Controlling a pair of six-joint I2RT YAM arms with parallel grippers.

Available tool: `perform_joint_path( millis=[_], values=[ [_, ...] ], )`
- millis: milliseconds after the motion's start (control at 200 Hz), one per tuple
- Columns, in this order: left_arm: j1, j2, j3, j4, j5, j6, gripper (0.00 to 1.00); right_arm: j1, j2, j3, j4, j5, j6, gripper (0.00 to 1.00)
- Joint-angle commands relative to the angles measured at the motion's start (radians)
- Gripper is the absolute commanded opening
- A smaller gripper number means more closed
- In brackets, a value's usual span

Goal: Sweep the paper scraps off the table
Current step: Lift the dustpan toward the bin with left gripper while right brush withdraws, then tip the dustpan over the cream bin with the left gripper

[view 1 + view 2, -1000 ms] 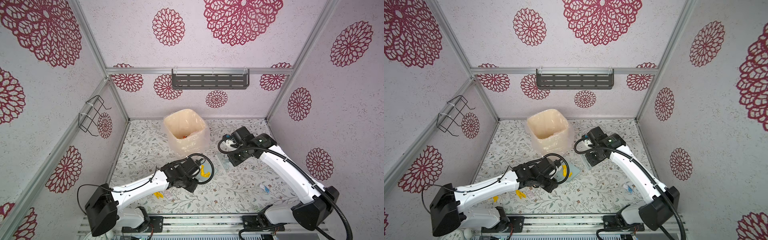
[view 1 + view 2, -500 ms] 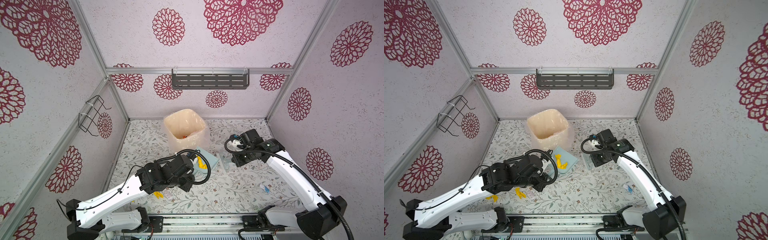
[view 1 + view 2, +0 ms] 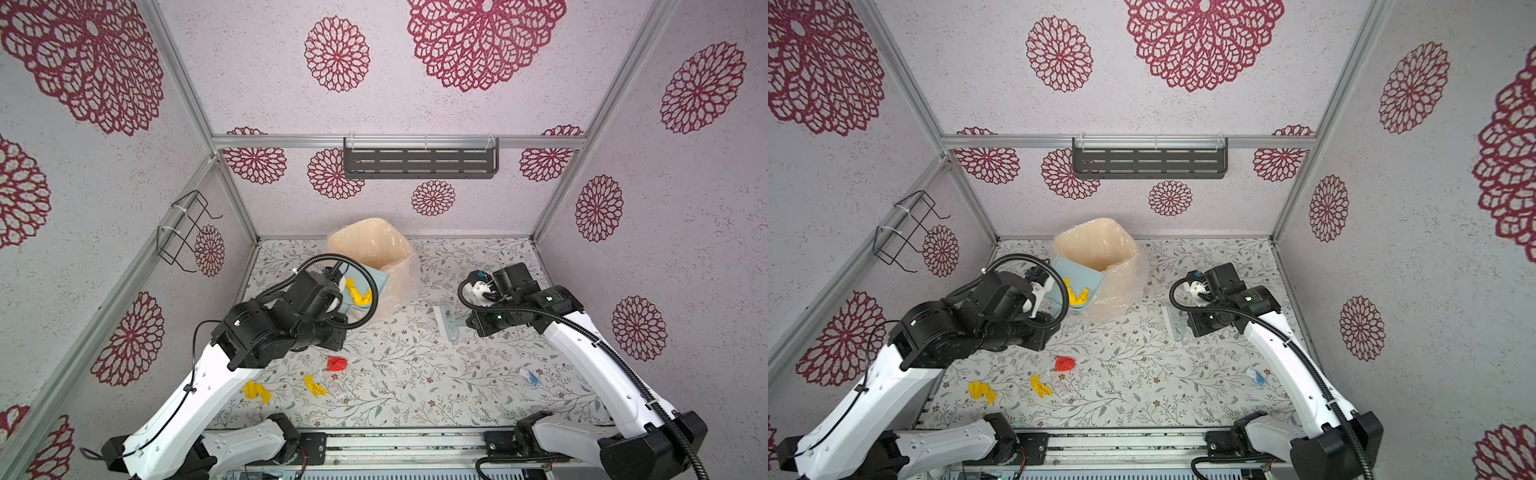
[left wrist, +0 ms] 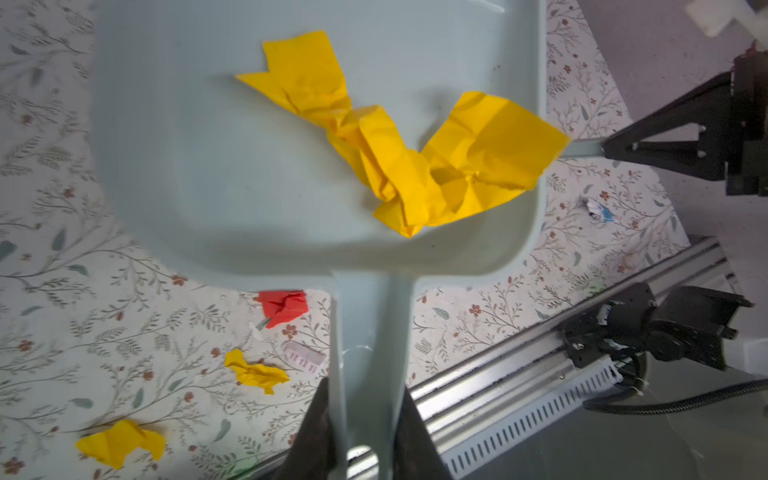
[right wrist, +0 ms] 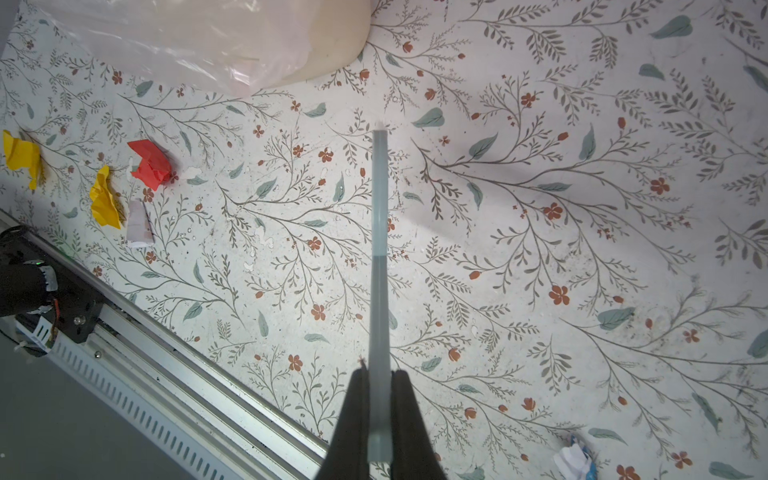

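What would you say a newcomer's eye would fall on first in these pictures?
The yellow paper scrap lying in the pale blue dustpan, which the left gripper holds by its handle beside the bin. Next, the red scrap and two yellow scraps on the left half of the table, and the brush in the right gripper.

The dustpan [image 4: 208,145] runs past the edge of the left wrist view, so its front lip is unseen, and its near rim is blurred. The left end effector [image 4: 363,390] is cropped there too, showing only two dark fingers [image 4: 313,432]. In both top views those fingers are hidden behind the left arm [image 3: 291,316]. The brush [image 5: 380,249] appears edge-on in the right wrist view, so its bristles cannot be made out. The bin [image 5: 332,41] and the blue-marked white scrap [image 5: 575,459] are both cut off by that picture's edges. The print on a small white slip [image 5: 139,224] is too small to read.
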Motion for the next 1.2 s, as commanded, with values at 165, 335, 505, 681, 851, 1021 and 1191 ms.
perform_joint_path(
  millis=[165,335,505,681,851,1021,1191],
  values=[
    [0.283,0.131,0.201,-0.114,0.072,0.263,0.0,-0.018,-0.048,0.005,0.004,-0.035,0.02,0.0],
    [0.343,0.24,0.3,-0.135,0.036,0.351,0.0,-0.028,-0.052,0.006,-0.003,-0.038,0.017,0.0],
    [0.352,0.35,0.373,-0.165,-0.045,0.425,0.0,-0.037,-0.049,0.008,-0.011,-0.048,0.009,0.0],
    [0.352,0.44,0.457,-0.155,-0.08,0.494,0.0,-0.047,-0.046,0.006,-0.019,-0.06,0.0,0.0],
    [0.351,0.52,0.506,-0.139,-0.147,0.548,0.0,-0.054,-0.045,-0.002,-0.014,-0.069,-0.001,0.0],
    [0.322,0.593,0.562,-0.132,-0.203,0.588,0.0,-0.064,-0.039,0.003,-0.023,-0.071,-0.011,0.0],
    [0.258,0.654,0.584,-0.125,-0.311,0.628,0.0,-0.074,-0.033,0.006,-0.028,-0.076,-0.02,0.0]
  ],
)
